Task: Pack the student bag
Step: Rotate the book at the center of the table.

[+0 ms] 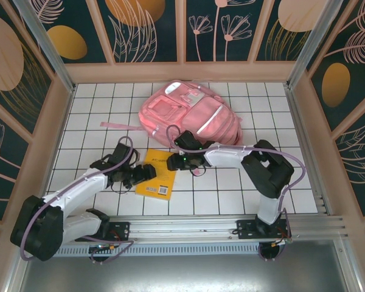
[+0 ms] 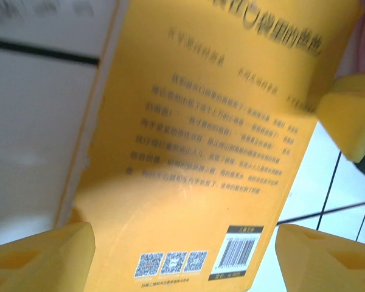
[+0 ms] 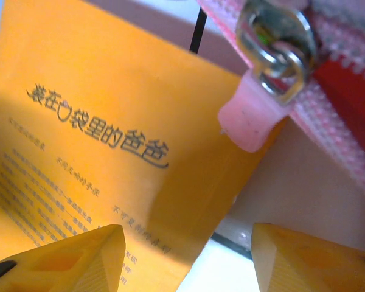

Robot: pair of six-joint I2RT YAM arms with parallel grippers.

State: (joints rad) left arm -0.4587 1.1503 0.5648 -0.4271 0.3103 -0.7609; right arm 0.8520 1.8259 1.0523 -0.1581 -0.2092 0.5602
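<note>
A yellow book (image 1: 159, 176) lies on the white tiled worktop (image 1: 97, 115), about seven o'clock from centre. Its back cover shows Chinese text, a barcode (image 2: 242, 255) and three QR codes (image 2: 172, 263).

My overhead camera looks down from behind the near edge over the whole tiled worktop (image 1: 231, 194). Both wrist cameras sit very close on the yellow book (image 2: 188, 158): left at its barcode end, right at its title beside the student bag (image 3: 344, 137).

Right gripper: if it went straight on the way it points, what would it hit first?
Most likely the book, just ahead of its open jaws; the zipper pull sits off to the side.
</note>
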